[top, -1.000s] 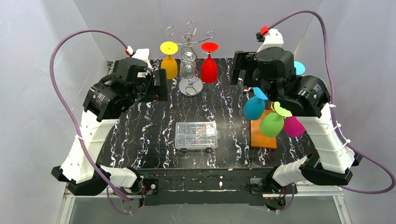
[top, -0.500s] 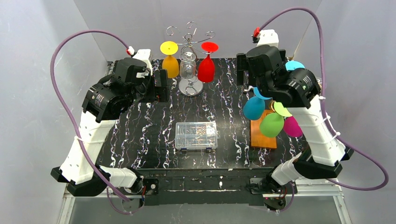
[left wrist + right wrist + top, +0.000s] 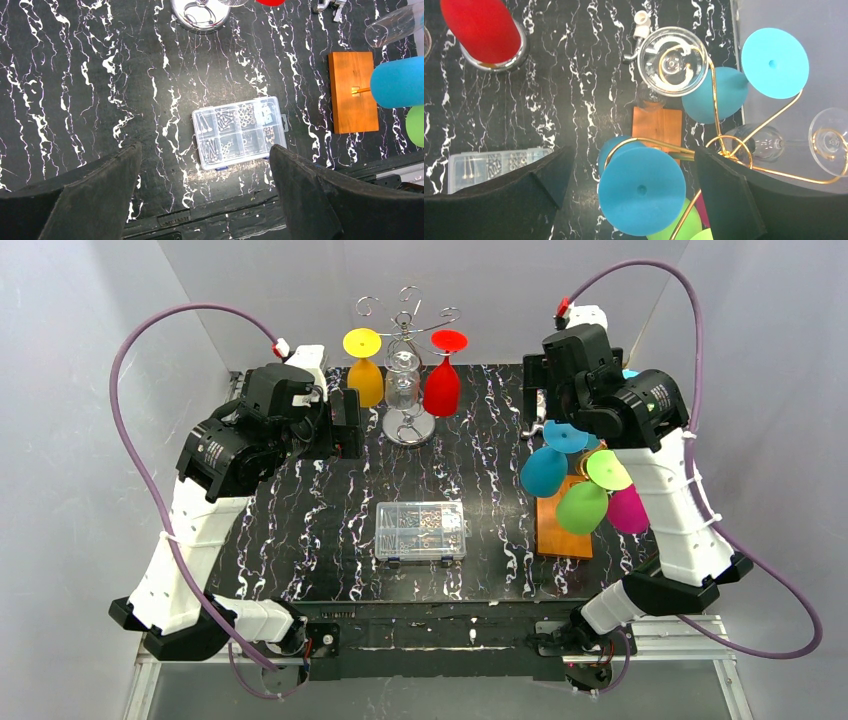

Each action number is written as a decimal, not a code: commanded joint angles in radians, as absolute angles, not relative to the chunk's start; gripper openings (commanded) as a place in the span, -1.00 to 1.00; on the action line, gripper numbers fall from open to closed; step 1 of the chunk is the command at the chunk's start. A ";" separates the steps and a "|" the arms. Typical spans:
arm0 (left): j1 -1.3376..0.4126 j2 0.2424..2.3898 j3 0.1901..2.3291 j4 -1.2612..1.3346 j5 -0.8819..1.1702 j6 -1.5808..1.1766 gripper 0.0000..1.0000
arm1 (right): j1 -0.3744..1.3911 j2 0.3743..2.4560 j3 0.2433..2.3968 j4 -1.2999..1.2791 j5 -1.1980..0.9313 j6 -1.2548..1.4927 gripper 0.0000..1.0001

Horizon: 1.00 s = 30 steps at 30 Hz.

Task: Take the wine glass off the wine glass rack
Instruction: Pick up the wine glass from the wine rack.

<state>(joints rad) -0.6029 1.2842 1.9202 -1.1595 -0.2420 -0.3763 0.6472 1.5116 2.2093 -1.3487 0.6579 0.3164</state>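
Both arms are bolted at the near edge of the black marbled tabletop (image 3: 300, 530), the left arm (image 3: 195, 530) at the near left corner and the right arm (image 3: 685, 525) at the near right corner. A clear compartment box (image 3: 420, 530) lies flat around the middle of the tabletop, somewhat towards the near edge. By the right edge stands the gold wire rack (image 3: 724, 149) on its wooden base (image 3: 560, 532). Wine glasses hang from it upside down: a teal glass (image 3: 544, 470), a green glass (image 3: 582, 506) and a magenta glass (image 3: 628, 510) on its near side. The right wrist view also shows a clear glass (image 3: 672, 61) caught in a gold loop farther back. The right arm leans steeply up and away, with its elbow above the rack and its wrist bent downward. The right gripper (image 3: 535, 400) hangs over the rack's far side with its jaws spread wide, gripping nothing and apart from every glass. The left arm slopes away from its base, folds at the elbow over the left edge and turns inward. The left gripper (image 3: 345, 423) hangs above the far left part of the tabletop, tilted well off straight down, its jaws wide apart and empty. Just beyond it, at the middle of the far edge, a silver wire rack (image 3: 407, 330) on a round chrome foot carries a yellow glass (image 3: 363, 375), a transparent glass (image 3: 403, 380) and a red glass (image 3: 444, 380).
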 commanded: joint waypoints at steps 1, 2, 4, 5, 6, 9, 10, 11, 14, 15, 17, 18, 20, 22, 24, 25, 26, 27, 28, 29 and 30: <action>-0.599 1.261 1.913 -1.158 -0.234 -0.364 0.99 | 0.641 1.487 2.230 -1.410 0.618 0.347 1.00; -0.600 1.260 1.912 -1.157 -0.234 -0.364 0.99 | 0.641 1.481 2.223 -1.411 0.613 0.349 1.00; -0.600 1.259 1.910 -1.156 -0.233 -0.364 0.99 | 0.641 1.468 2.204 -1.410 0.602 0.355 1.00; -0.599 1.258 1.909 -1.156 -0.233 -0.362 0.99 | 0.641 1.463 2.200 -1.413 0.599 0.357 1.00; -0.599 1.259 1.908 -1.155 -0.233 -0.362 0.99 | 0.641 1.456 2.187 -1.413 0.598 0.359 1.00; -0.599 1.257 1.907 -1.155 -0.234 -0.361 0.99 | 0.641 1.435 2.147 -1.411 0.604 0.365 1.00; -0.599 1.257 1.906 -1.155 -0.233 -0.362 0.99 | 0.641 1.430 2.135 -1.411 0.605 0.366 1.00; -0.600 1.257 1.905 -1.155 -0.233 -0.362 0.99 | 0.641 1.425 2.124 -1.411 0.605 0.367 1.00; -0.598 1.258 1.904 -1.155 -0.235 -0.362 0.99 | 0.641 1.413 2.096 -1.406 0.601 0.369 1.00; -0.599 1.257 1.904 -1.155 -0.235 -0.362 0.99 | 0.641 1.410 2.089 -1.405 0.601 0.370 1.00; -0.600 1.257 1.902 -1.155 -0.233 -0.363 0.99 | 0.640 1.403 2.074 -1.400 0.600 0.368 1.00; -0.600 1.256 1.902 -1.156 -0.233 -0.364 0.99 | 0.640 1.401 2.066 -1.397 0.598 0.368 1.00; -0.599 1.260 1.902 -1.155 -0.233 -0.365 0.99 | 0.637 1.399 2.050 -1.394 0.597 0.368 1.00; -0.600 1.259 1.905 -1.155 -0.234 -0.365 0.99 | 0.635 1.393 2.034 -1.387 0.590 0.368 1.00; -0.599 1.259 1.906 -1.155 -0.238 -0.365 0.99 | 0.632 1.386 2.021 -1.378 0.581 0.368 1.00; -0.599 1.260 1.907 -1.156 -0.239 -0.365 0.99 | 0.630 1.383 2.016 -1.374 0.577 0.368 1.00; -0.599 1.261 1.908 -1.157 -0.239 -0.365 0.99 | 0.628 1.380 2.009 -1.372 0.576 0.368 1.00; -0.598 1.261 1.908 -1.159 -0.241 -0.365 0.99 | 0.625 1.377 1.999 -1.369 0.574 0.369 1.00; -0.598 1.261 1.910 -1.160 -0.242 -0.364 0.99 | 0.624 1.374 1.994 -1.366 0.569 0.371 1.00; -0.598 1.261 1.910 -1.161 -0.244 -0.364 0.99 | 0.623 1.369 1.990 -1.362 0.564 0.372 1.00; -0.598 1.262 1.910 -1.162 -0.246 -0.364 0.99 | 0.622 1.367 1.985 -1.358 0.563 0.373 1.00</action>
